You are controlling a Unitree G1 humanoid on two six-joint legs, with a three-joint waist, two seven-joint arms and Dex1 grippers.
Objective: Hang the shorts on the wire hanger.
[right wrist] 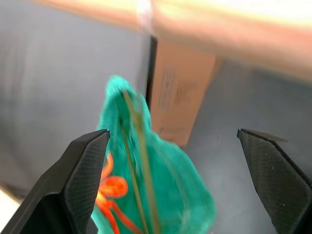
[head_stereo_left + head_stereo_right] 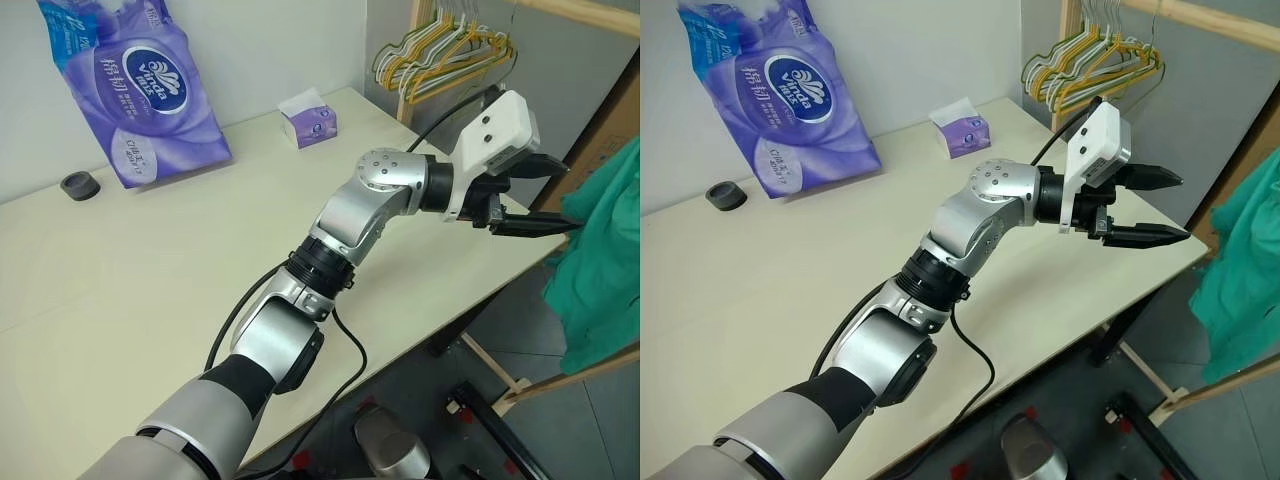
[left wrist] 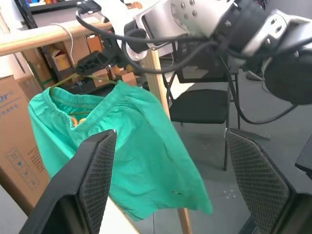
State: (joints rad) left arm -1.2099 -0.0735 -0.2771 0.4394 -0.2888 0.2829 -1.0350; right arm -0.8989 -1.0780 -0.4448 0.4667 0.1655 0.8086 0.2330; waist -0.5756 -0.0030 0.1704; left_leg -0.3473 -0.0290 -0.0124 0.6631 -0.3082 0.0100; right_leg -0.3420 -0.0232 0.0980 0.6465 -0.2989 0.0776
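Shorts (image 3: 141, 161), teal-green, hang off the wire hanger (image 3: 73, 80) under a wooden rail (image 3: 44, 39), out past the tabletop's far right corner. Their gathered waistband gapes at the top and a bit of orange drawstring shows inside. From my right wrist I see the thin hanger wire (image 1: 139, 161) running down through the bunched cloth, with the orange cord (image 1: 111, 192) beside it.

My left pincer (image 2: 1155, 207) reaches level over the right edge of the table (image 2: 150, 300), its two black fingers well apart and holding nothing; the tips point at the shorts (image 2: 600, 270) and stop just short of them. In the left wrist view both pads (image 3: 100, 170) frame the cloth without touching it.

My right pincer (image 1: 178, 170) is spread wide too, empty, its fingers standing either side of the shorts with clear air between. I also catch it from the left wrist, up by the rail, close to the hanger's hook (image 3: 97, 61); whether it touches the wire there I cannot tell.

Behind the rail stand a cardboard box (image 3: 14, 141) and a black chair (image 3: 204, 105). A bunch of yellow, green and white hangers (image 2: 445, 50) hangs at the table's far right corner. Toward the back edge of the tabletop sit a purple tissue pack (image 2: 130, 85), a small tissue box (image 2: 310, 120) and a dark round cap (image 2: 80, 185).
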